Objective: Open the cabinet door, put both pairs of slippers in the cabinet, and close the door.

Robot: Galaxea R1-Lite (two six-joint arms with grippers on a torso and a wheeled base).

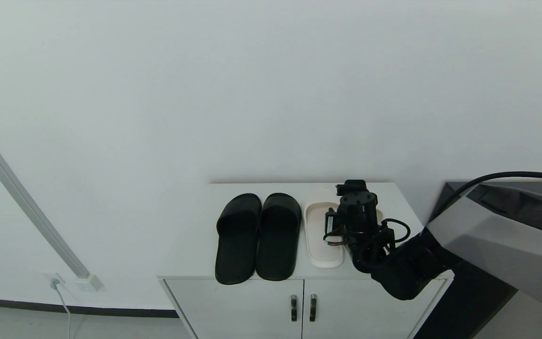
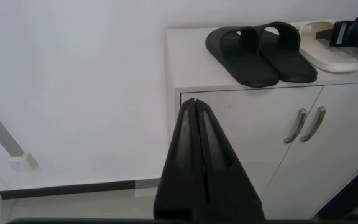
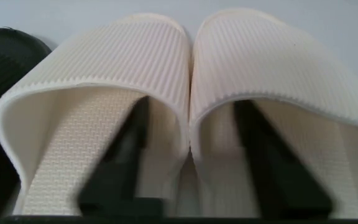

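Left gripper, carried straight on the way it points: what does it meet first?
Probably the white cabinet. The left gripper, shut, aims at the upper outer corner of the left door, just under the slab on which the slippers lie. Depth is unclear, so it might land on that slab's front edge instead.

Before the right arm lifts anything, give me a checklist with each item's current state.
1. Open cabinet doors: not ok, both shut.
2. One finger of the right gripper under each strap of the cream slippers: ok.
3. Grip closed on them: not ok, jaws apart.
4. The left gripper at the handles: not ok, shut, away from them.
5. The black slippers clear of the right gripper: ok.
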